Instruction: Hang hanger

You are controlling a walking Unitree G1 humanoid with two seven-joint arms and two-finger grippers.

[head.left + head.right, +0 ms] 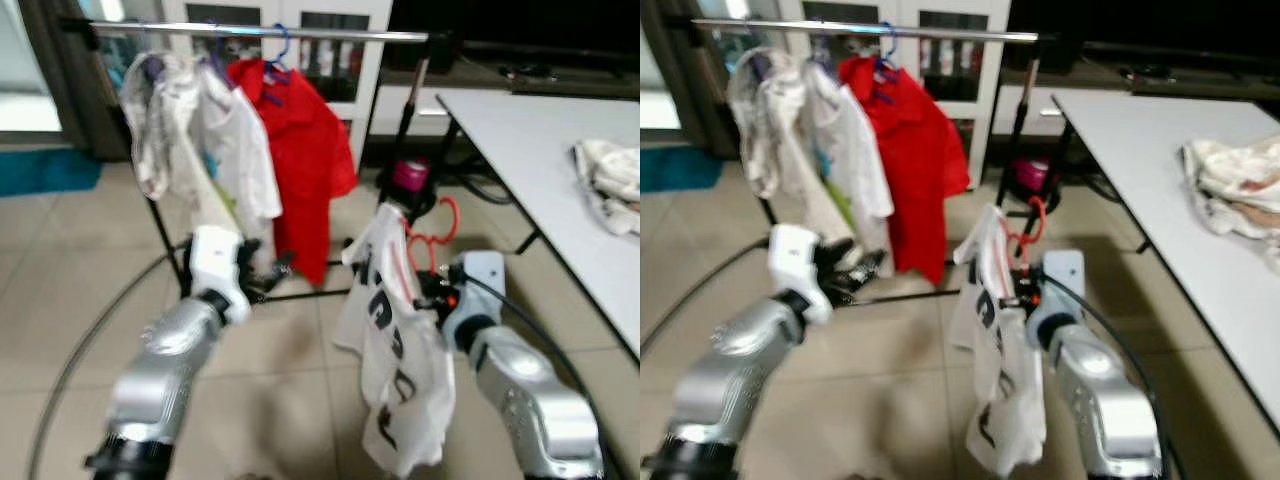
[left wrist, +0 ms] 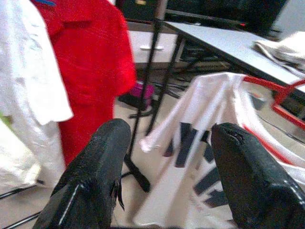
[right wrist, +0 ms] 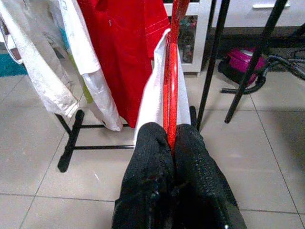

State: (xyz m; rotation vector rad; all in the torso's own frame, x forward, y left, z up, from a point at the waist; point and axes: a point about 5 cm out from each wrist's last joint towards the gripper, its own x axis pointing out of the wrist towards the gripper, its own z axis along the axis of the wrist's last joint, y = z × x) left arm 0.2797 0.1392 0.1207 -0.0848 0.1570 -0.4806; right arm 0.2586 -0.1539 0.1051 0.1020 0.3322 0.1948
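Carrying the red hanger with its white shirt toward the rail, not yet hung.

From my head, my right tool (image 1: pixel 432 290) holds the red hanger (image 1: pixel 436 232) low and in front of me, the white printed shirt (image 1: pixel 395 350) draped from it, well below the rail (image 1: pixel 300 33) where a red shirt (image 1: pixel 305 150) and pale garments already hang; a tabletop (image 1: pixel 520 150) stands to my right. My left tool (image 1: pixel 270 270) reaches forward beside it with nothing in it. At my left wrist, the fingers (image 2: pixel 95 176) stand spread, the hanger and shirt just beyond them. At my right wrist, the fingers (image 3: pixel 150 162) are pressed together on the hanger's red bar, which rises straight up from the pinch. Next, I judge, I must lift the hook above the rail and lower it on, right of the red shirt.
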